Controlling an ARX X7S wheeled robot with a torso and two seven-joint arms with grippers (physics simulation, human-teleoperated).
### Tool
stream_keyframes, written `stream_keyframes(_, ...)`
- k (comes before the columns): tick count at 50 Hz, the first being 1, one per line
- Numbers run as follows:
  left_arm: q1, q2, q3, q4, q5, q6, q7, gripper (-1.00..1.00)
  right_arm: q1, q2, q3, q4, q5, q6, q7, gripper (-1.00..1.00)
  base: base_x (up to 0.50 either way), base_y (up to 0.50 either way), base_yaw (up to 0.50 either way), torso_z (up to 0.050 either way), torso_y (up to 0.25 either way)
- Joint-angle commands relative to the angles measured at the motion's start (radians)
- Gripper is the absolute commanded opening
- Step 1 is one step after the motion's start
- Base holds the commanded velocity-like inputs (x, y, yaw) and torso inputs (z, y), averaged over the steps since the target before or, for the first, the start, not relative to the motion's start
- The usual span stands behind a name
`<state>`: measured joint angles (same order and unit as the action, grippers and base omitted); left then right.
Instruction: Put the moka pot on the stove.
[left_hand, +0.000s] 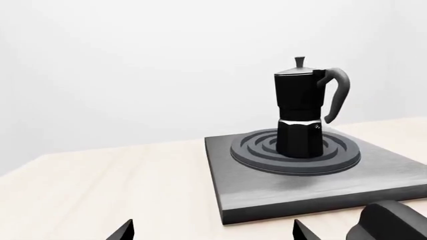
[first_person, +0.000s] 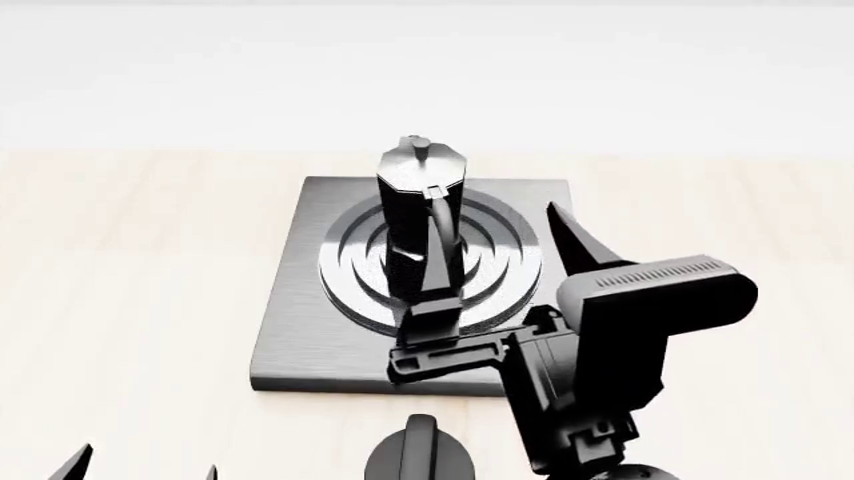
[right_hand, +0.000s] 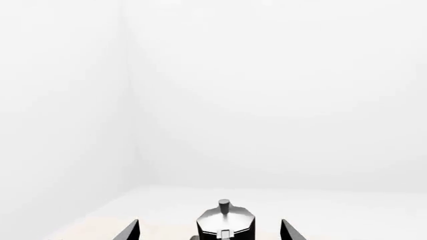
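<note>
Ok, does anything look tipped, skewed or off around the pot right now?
Nothing stands out. The moka pot stands upright on the ring burner at the centre of the stove, lid closed, and the stove lies flat on the table. The right claw is open, fingers apart.

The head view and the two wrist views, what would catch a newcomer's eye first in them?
First the black moka pot, upright on the ring burner at the centre of the grey square stove, which lies on the pale wooden table. Next the right pincer, open just in front of the pot near its handle and holding nothing. A squat black knob sits at the near edge of the head view.
</note>
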<state>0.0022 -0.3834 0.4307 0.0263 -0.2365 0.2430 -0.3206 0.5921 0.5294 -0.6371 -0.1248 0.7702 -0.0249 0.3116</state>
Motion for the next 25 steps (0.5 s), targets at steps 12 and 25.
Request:
stream_keyframes(12, -0.005, 0.000, 0.007, -0.008, 0.000, 0.001, 0.000, 1.00, -0.163, 0.088, 0.020, -0.183, -0.012, -0.063, 0.071, 1.00, 0.00, 0.00, 0.00, 0.000, 0.000)
stream_keyframes(25, -0.008, 0.002, 0.011, -0.021, 0.000, 0.006, 0.001, 1.00, -0.234, 0.137, 0.026, -0.264, -0.050, -0.074, 0.127, 1.00, 0.00, 0.00, 0.00, 0.000, 0.000)
